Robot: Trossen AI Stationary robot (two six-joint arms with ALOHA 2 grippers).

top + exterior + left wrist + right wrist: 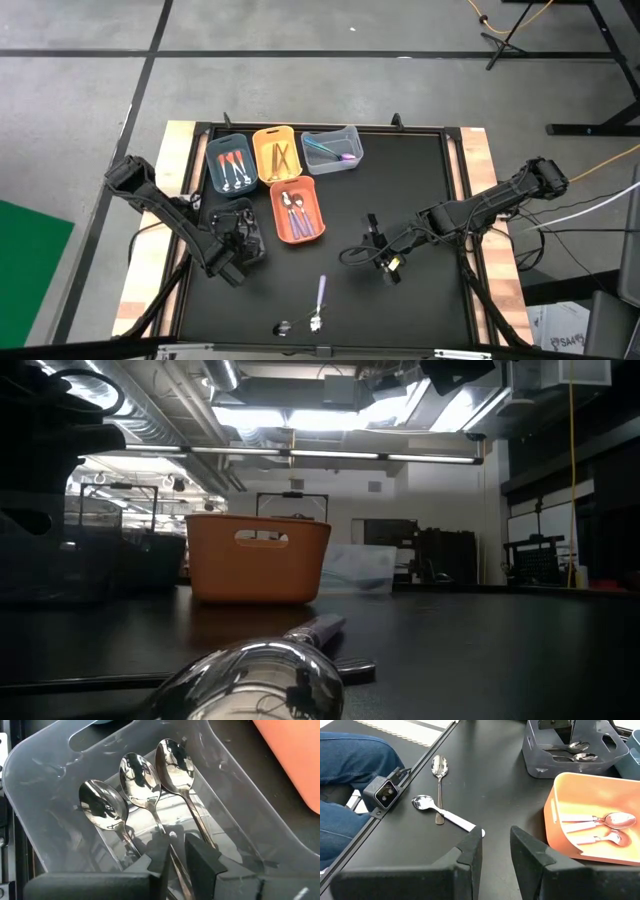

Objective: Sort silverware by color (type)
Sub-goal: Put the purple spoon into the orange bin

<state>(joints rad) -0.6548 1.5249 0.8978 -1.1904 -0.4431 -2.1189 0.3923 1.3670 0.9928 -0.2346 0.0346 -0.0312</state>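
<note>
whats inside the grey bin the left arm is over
Three silver spoons lie side by side in the grey bin, bowls up. The left end effector hovers over their handles, covering the handle ends.

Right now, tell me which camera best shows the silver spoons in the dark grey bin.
The left wrist view: three silver spoons fill it, bowls up, above the left gripper. The right wrist view shows them far off; the high view hides them under the arm; the low view shows none.

A black table (420, 190) carries five bins (296, 212) and two spoons (319, 297).
</note>
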